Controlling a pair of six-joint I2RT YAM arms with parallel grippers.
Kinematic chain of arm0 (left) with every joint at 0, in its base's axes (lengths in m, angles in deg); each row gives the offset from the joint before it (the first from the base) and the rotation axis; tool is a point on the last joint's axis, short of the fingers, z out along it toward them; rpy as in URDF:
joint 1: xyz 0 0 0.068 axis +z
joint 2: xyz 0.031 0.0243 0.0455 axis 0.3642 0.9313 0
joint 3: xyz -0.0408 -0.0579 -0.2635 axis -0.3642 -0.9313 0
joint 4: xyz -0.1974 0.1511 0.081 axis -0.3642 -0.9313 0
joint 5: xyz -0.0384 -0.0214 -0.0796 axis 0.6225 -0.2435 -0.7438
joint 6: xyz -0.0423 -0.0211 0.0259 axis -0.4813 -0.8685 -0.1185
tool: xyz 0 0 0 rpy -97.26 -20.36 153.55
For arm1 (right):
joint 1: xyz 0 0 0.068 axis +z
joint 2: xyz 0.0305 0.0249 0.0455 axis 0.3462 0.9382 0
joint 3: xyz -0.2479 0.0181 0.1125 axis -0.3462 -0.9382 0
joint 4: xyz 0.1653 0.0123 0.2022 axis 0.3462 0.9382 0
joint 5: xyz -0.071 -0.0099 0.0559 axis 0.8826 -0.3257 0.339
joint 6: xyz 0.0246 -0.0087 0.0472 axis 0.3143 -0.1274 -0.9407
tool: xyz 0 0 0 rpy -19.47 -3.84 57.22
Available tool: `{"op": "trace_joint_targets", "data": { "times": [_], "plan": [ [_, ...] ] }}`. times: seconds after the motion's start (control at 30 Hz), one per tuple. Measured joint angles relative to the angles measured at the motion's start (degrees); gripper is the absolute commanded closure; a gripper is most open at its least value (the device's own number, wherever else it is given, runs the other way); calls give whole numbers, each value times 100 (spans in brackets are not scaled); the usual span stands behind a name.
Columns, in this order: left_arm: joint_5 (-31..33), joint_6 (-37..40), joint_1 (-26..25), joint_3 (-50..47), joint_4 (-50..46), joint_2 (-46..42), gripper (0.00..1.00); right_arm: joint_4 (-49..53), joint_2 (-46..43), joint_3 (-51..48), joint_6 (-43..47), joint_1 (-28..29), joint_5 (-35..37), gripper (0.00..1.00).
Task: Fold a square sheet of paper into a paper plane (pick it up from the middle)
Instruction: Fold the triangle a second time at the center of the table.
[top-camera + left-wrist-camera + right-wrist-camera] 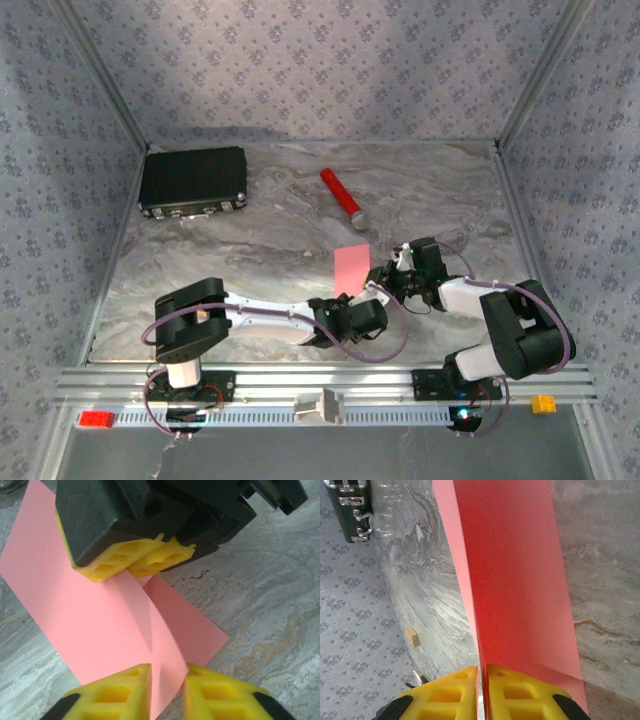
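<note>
The square sheet of paper (352, 265), plain pink-red, is held between both grippers at the table's middle. In the left wrist view the paper (100, 620) bulges up into a soft ridge. My left gripper (167, 690) is closing on that ridge, one yellow finger against each side. In the top view the left gripper (347, 298) sits at the sheet's near edge. My right gripper (482, 680) is shut on the paper (520, 580), which stands on edge from its jaws. The right gripper (378, 278) is at the sheet's right side, and it shows in the left wrist view (132, 562). A paper plane is out of view.
A black case (192, 180) lies at the back left. A red cylinder with a grey tip (341, 197) lies just behind the paper. A small tan block (412, 636) sits on the marbled table near the patterned wall. An aluminium rail (330, 385) runs along the near edge.
</note>
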Motion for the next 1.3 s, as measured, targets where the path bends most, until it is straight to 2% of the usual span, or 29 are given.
{"op": "trace_joint_targets", "data": {
  "times": [0.1,0.3,0.37,0.57,0.73,0.87,1.03,1.13,1.3],
  "plan": [
    [2,-9,0,-50,48,-101,91,61,-2,0,0,-17,0,85],
    [-195,-59,63,-199,186,-271,98,306,-190,-2,42,-98,72,79],
    [-533,-114,192,-345,321,-389,99,511,-402,-2,111,-142,151,76],
    [-1891,-400,1056,-870,855,-841,99,1314,-1196,0,433,-302,507,70],
    [-2863,-623,1473,-1088,1287,-927,99,1751,-1561,0,699,-376,586,76],
    [-3335,-785,1646,-1211,1467,-927,98,1882,-1578,-2,793,-284,560,82],
    [-3569,-911,1738,-1248,1576,-927,97,1786,-1526,-15,765,203,542,86],
    [-3659,-973,1764,-1270,1639,-927,95,1541,-1314,-13,671,549,551,93],
    [-3766,-1062,1836,-1298,1681,-927,94,1276,-894,-11,527,699,608,94]
  ]
}}
